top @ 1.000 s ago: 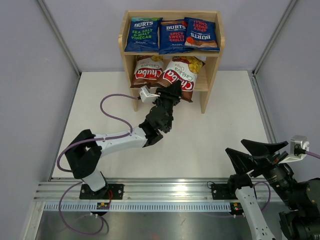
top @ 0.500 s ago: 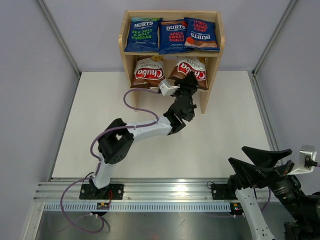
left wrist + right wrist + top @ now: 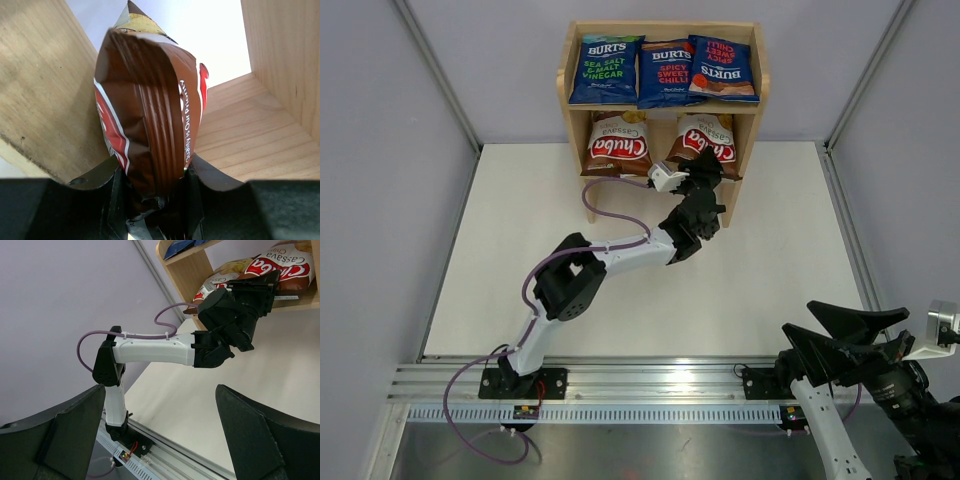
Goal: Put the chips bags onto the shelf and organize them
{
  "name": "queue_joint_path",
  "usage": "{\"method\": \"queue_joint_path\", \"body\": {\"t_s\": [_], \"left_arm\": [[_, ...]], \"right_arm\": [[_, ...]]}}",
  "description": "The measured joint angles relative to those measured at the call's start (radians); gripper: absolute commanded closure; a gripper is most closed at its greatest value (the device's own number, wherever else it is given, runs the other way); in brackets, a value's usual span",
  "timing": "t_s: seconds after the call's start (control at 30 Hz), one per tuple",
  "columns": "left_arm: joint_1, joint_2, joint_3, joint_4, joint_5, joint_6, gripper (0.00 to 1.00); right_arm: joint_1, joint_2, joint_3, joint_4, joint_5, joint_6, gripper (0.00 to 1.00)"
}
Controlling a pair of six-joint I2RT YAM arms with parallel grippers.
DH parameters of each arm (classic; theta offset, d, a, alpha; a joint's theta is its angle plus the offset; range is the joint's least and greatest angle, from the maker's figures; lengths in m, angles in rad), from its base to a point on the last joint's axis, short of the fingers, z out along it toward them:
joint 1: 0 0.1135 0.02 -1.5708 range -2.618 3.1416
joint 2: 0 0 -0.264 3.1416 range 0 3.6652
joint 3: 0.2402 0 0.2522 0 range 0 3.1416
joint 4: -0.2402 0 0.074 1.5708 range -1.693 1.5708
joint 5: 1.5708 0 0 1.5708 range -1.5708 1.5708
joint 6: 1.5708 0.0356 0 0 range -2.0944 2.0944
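Three blue BURTS bags [image 3: 663,70] lie on the top tier of the wooden shelf [image 3: 757,115]. A brown Chuba bag [image 3: 616,143] leans on the lower tier at the left. My left gripper [image 3: 703,170] is shut on the second Chuba bag [image 3: 705,138] and holds it inside the lower tier at the right. In the left wrist view the bag [image 3: 150,115] stands edge-on between the jaws, over the shelf's wooden floor [image 3: 250,135]. My right gripper [image 3: 845,335] is open and empty at the near right. It shows as two wide-apart fingers [image 3: 255,435] in the right wrist view.
The white table [image 3: 520,240] lies in front of the shelf. Grey walls close in on both sides. The left arm's purple cable [image 3: 610,205] loops over the table. A metal rail [image 3: 620,385] runs along the near edge.
My left gripper has carried the second Chuba bag to the right and deeper into the shelf's lower tier. The right arm has drifted slightly.
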Motion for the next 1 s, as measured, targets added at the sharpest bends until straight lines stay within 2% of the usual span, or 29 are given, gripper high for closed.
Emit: {"method": "queue_joint_path", "body": {"t_s": [0.07,0.1,0.13,0.27,0.3,0.37,0.5,0.73,1.0], "left_arm": [[0.0,0.002,0.003,-0.017,0.0,-0.025,0.6],[-0.001,0.002,0.004,-0.023,0.0,-0.034,0.51],[-0.003,0.002,0.004,-0.031,-0.001,-0.039,0.47],[-0.023,0.01,0.004,-0.064,0.0,-0.067,0.44],[-0.029,0.013,0.004,-0.073,0.0,-0.074,0.38],[-0.035,0.014,0.003,-0.089,0.0,-0.089,0.33],[-0.042,0.014,0.003,-0.11,0.0,-0.11,0.32],[-0.029,0.014,-0.006,-0.138,0.005,-0.137,0.42],[-0.007,0.014,0.0,-0.18,0.029,-0.151,0.42]], "right_arm": [[0.0,0.0,-0.003,-0.002,0.003,0.003,0.01],[0.0,0.0,-0.005,-0.002,0.005,0.004,0.01],[0.0,0.0,-0.005,-0.002,0.005,0.004,0.01],[0.0,-0.001,-0.005,-0.002,0.006,0.007,0.01],[0.0,-0.002,-0.005,-0.002,0.005,0.008,0.01],[0.0,-0.002,-0.005,-0.002,0.006,0.009,0.01],[0.0,-0.005,-0.005,-0.002,0.006,0.011,0.01],[0.0,-0.01,-0.011,-0.002,0.006,0.014,0.01],[0.0,-0.02,-0.029,-0.002,0.006,0.018,0.0]]}}
